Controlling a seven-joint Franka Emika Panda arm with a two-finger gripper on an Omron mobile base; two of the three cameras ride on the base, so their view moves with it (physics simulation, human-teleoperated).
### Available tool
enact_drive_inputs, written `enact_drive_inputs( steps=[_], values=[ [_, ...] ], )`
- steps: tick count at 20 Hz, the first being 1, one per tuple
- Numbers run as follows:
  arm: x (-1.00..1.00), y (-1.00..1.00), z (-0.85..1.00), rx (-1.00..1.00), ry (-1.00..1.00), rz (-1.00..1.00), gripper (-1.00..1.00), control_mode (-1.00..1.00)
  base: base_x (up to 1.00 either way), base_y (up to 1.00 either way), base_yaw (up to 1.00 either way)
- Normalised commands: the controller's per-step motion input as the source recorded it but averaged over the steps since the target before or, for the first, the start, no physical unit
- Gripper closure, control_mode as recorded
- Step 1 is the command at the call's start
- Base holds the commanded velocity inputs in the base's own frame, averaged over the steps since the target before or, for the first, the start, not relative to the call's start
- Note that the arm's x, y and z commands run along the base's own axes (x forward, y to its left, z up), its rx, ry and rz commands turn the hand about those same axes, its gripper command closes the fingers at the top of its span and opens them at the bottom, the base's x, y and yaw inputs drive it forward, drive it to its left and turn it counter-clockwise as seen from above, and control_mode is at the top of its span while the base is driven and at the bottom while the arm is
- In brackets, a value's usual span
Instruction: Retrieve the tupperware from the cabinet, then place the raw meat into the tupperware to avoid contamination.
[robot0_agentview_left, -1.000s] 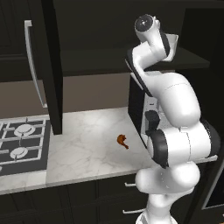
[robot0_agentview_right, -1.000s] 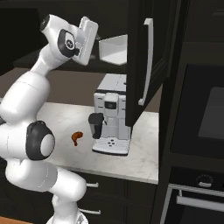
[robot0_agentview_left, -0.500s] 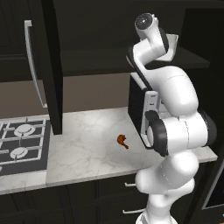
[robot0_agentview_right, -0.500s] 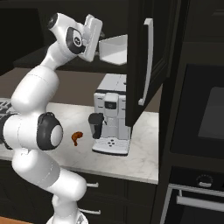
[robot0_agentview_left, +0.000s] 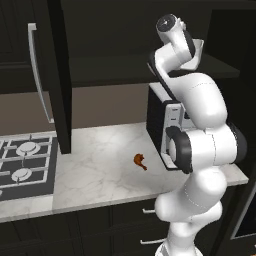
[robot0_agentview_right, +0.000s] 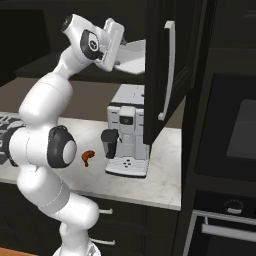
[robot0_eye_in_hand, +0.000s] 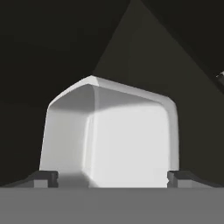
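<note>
The white tupperware (robot0_eye_in_hand: 122, 140) lies on the dark shelf of the open cabinet (robot0_agentview_right: 170, 65), right in front of my hand. In the hand view my gripper (robot0_eye_in_hand: 113, 179) is open, one fingertip on each side of the container's near end. From the right base view the raised hand (robot0_agentview_right: 114, 42) is level with the shelf, up against the tupperware (robot0_agentview_right: 134, 57). The tupperware (robot0_agentview_left: 198, 51) peeks out behind the wrist in the left base view. The raw meat (robot0_agentview_left: 140, 160), a small reddish-brown piece, lies on the marble counter (robot0_agentview_left: 100, 170). It is left of the coffee machine (robot0_agentview_right: 127, 132), where it shows as the raw meat (robot0_agentview_right: 88, 157).
A second cabinet door (robot0_agentview_left: 55, 75) with a long silver handle hangs open at the left, above the stove (robot0_agentview_left: 22, 167). The coffee machine (robot0_agentview_left: 160, 120) stands directly under the shelf. A built-in oven (robot0_agentview_right: 235, 130) fills the wall to the right.
The arm has stretched further toward the cabinet shelf, bringing the hand up to the tupperware. The jaws have stayed wide. The meat has not moved.
</note>
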Motion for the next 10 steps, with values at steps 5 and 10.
enact_drive_inputs(
  steps=[5, 10],
  values=[
    [0.00, -0.14, -0.34, 0.00, 0.02, -0.10, -1.00, -1.00, 0.00, 0.00, 0.00],
    [0.02, -0.08, -0.38, 0.00, 0.00, -0.06, -1.00, -1.00, 0.00, 0.00, 0.00]
  ],
)
